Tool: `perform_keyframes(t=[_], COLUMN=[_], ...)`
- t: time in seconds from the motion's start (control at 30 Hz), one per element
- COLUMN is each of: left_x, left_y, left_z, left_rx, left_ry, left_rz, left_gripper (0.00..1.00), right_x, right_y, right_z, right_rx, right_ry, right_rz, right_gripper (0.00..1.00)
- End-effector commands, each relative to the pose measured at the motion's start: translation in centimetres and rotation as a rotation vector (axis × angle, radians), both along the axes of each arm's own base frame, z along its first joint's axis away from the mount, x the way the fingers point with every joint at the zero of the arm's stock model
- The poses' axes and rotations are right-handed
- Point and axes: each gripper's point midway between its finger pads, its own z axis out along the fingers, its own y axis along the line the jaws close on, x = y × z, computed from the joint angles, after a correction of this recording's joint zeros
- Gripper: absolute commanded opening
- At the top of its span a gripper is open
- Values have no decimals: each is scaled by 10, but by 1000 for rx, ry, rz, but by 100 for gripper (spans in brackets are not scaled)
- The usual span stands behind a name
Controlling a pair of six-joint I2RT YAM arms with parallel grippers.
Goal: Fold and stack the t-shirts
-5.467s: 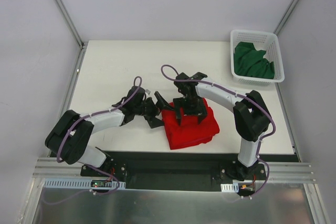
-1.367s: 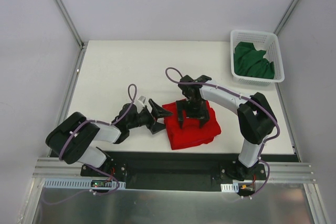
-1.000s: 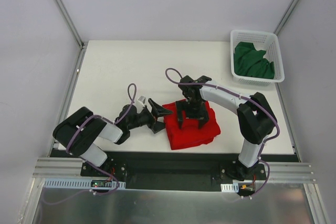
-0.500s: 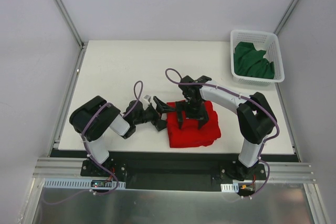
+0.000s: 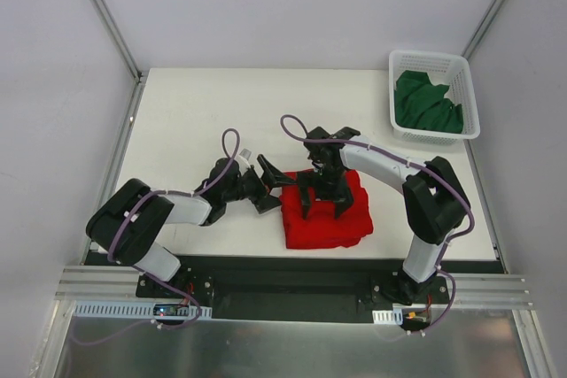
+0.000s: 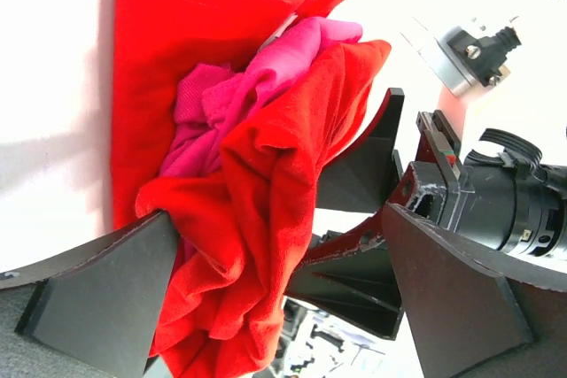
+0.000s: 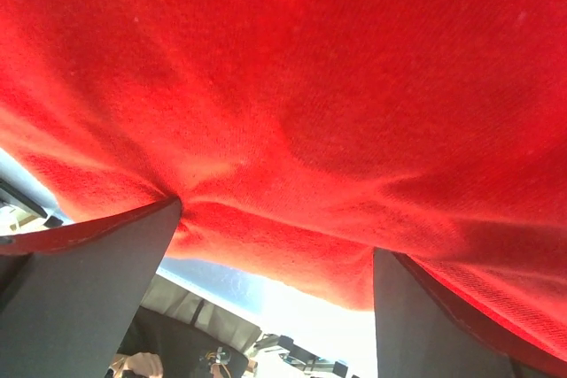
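Observation:
A bright red t-shirt (image 5: 328, 219) lies folded into a thick bundle near the table's front edge. The left wrist view shows this red t-shirt (image 6: 266, 183) from the side, with a magenta-pink t-shirt (image 6: 257, 81) tucked inside its folds. My right gripper (image 5: 322, 208) stands open on top of the bundle, both fingertips pressed into the red cloth (image 7: 310, 86). My left gripper (image 5: 276, 189) is open at the bundle's left edge, and loose red folds lie between its fingers (image 6: 97, 294). A dark green t-shirt (image 5: 428, 104) lies in the basket.
The white lattice basket (image 5: 432, 56) sits at the table's back right corner. The white table (image 5: 195, 117) stretches to the back and left. The black fingers of the right gripper (image 6: 363, 174) stand close in front of my left gripper.
The left arm has shifted its elbow and tilted its open gripper a little at the bundle's left edge. The right gripper stays pressed on the red t-shirt.

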Motion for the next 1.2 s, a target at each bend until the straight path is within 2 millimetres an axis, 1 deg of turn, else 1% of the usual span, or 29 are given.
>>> perform_keyframes(t=[0.0, 0.07, 0.2, 0.23, 0.4, 0.43, 0.47, 0.53, 0.67, 0.83, 0.87, 0.93, 0.97, 1.03, 1.07, 1.13, 1.17], left_x=[8, 7, 8, 8, 6, 4, 4, 3, 0, -3, -3, -1, 1, 6, 8, 14, 16], left_y=[-24, -23, -21, -21, -17, -14, -11, -9, -8, -7, -9, -12, -13, -18, -20, -24, -26], left_z=[112, 107, 115, 120, 120, 116, 117, 111, 109, 93, 86, 85, 73, 76, 70, 72, 69], left_rx=[-230, -252, -278, -292, -304, -306, -312, -305, -300, -266, -260, -268, -256, -278, -275, -280, -274], left_ry=[-354, -325, -362, -383, -383, -366, -373, -361, -358, -343, -328, -337, -309, -314, -302, -312, -305], left_rz=[-96, -87, -83, -84, -72, -64, -58, -51, -60, -73, -78, -92, -91, -96, -106, -111, -113], left_gripper=[99, 99, 99, 99, 99, 99, 99, 99, 99, 99, 99, 99, 99, 99, 99, 99, 99], right_x=[-12, -13, -17, -17, -16, -16, -15, -13, -10, -10, -11, -11, -11, -11, -11, -11, -11], right_y=[-4, -5, -8, -9, -11, -11, -10, -7, -5, -4, -5, -3, -2, -3, -2, -3, -3], right_z=[-13, -14, -15, -16, -13, -12, -11, -9, -8, -6, -5, -2, 1, 5, 9, 14, 16], right_rx=[-37, -41, -49, -50, -51, -50, -49, -40, -37, -31, -31, -18, -11, -9, -5, 1, 4], right_ry=[50, 53, 58, 57, 41, 37, 36, 32, 30, 29, 31, 29, 25, 18, 14, 5, 1], right_rz=[22, 25, 29, 28, 18, 18, 15, 13, 12, 15, 12, 11, 11, 11, 11, 13, 11], right_gripper=[96, 96, 96, 96, 96, 96, 96, 96, 96, 96, 96, 96, 96, 96, 96, 96, 96])
